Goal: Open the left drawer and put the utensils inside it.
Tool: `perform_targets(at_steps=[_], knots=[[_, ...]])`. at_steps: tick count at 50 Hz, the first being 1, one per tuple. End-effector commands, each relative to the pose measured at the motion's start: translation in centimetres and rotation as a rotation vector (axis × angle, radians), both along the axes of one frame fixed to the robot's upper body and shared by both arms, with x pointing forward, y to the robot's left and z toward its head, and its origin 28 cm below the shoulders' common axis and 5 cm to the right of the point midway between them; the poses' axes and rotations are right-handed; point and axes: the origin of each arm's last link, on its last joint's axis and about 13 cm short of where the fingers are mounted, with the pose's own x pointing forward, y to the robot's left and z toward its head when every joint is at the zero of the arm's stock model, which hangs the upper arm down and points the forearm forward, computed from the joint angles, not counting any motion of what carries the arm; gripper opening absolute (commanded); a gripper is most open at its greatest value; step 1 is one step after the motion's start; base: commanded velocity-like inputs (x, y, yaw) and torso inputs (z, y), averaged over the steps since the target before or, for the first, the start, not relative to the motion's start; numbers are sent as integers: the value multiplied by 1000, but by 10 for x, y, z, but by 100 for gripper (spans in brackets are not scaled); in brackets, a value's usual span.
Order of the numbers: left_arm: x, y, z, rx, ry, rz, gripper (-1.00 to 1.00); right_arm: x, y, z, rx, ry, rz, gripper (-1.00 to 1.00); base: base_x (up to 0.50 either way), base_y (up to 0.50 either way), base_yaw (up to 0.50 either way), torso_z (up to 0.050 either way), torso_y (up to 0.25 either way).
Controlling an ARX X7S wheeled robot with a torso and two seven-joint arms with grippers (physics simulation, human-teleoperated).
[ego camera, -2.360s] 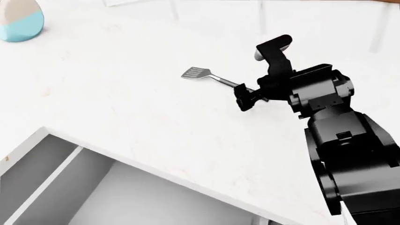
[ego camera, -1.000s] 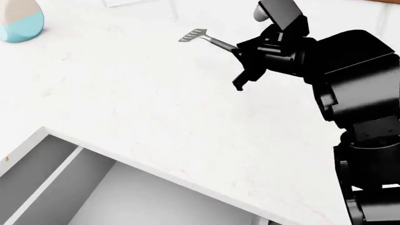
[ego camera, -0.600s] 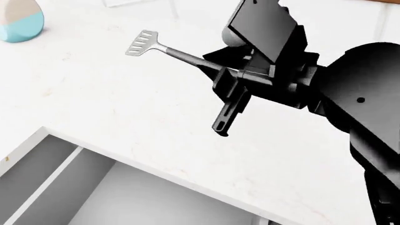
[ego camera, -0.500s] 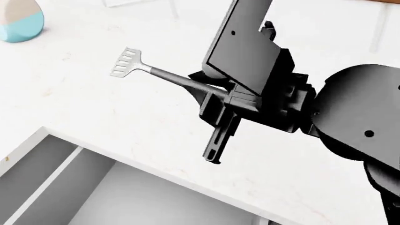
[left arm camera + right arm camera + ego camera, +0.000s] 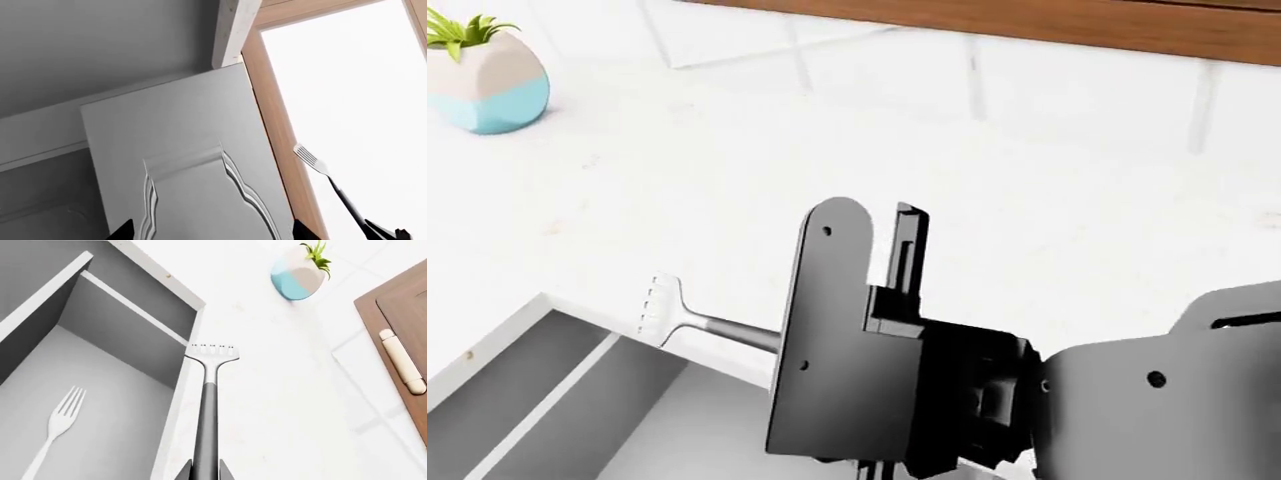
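Observation:
My right gripper (image 5: 203,472) is shut on the dark handle of the slotted metal spatula (image 5: 211,354). In the head view the spatula (image 5: 662,306) sticks out to the left of my right arm (image 5: 868,370), its head above the counter's edge by the open left drawer (image 5: 694,430). The drawer (image 5: 113,400) is grey inside with a divider (image 5: 133,315). A thin white fork (image 5: 59,426) lies flat on its floor. My left gripper (image 5: 210,235) is open in front of a grey moulded cabinet door (image 5: 187,165), holding nothing. The spatula (image 5: 311,160) also shows in that view.
A potted plant in a white and blue pot (image 5: 487,75) stands on the white counter (image 5: 988,180) at the far left. A tiled wall and a wooden cabinet (image 5: 1028,15) run along the back. The right arm hides the drawer's right part.
The right gripper lifted the spatula off the counter and carried it left and down to the drawer's edge. The head view has tilted up a little.

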Motion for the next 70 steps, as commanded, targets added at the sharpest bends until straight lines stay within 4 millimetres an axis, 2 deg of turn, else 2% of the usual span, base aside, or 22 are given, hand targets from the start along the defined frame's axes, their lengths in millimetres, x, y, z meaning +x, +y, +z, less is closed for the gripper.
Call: perform_targets(at_steps=[1,10,17,34,50,70], knots=[[-1,1,0,-3,4,7,100,0,3,-15,-31,16,14,-100,0,0,0,0,0],[0,1,-2,-9,9,5,100,-1,14,-44,-98,84,58,-100,0,0,0,0,0],[1,0,-3,-14,13,4,100,-10,22,-65,-142,124,115,-100,0,0,0,0,0],[1,0,-3,-17,16,1,100,-3,30,-107,-208,216,128,-100,0,0,0,0,0],[1,1,-2,-20,13,2,100,0,30,-126,-259,278,140,-100,0,0,0,0,0],[1,0,-3,-22,14,1,100,0,28,-138,-307,323,154,-100,0,0,0,0,0]])
